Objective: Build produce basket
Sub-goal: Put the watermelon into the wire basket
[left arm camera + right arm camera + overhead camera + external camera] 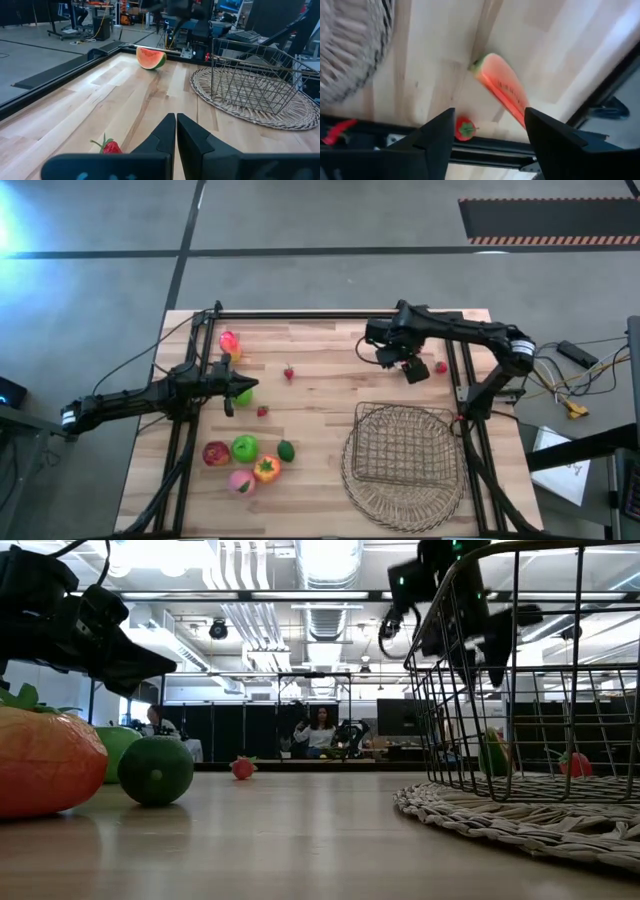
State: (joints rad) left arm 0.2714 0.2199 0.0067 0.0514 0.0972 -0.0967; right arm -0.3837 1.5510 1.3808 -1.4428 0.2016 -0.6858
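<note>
The copper wire basket (405, 442) stands on a round woven mat (400, 490) at the table's near right. Several toy fruits lie in a cluster near the left edge: a red apple (215, 453), a green apple (245, 447) and a lime (286, 450). My right gripper (490, 125) is open and hangs above a watermelon slice (502, 87) near the far right edge. A small red berry (465, 129) lies beside the slice. My left gripper (176, 134) is shut, well above the table's left side, with a strawberry (111, 146) lying just beside it.
A pink-and-yellow fruit (229, 342) lies at the far left, a green fruit (244, 395) lies by the left gripper, and a strawberry (289, 373) lies mid-table. Black frame rails (340, 314) run along the far edge and both sides. Bare wood lies between the fruit cluster and the basket.
</note>
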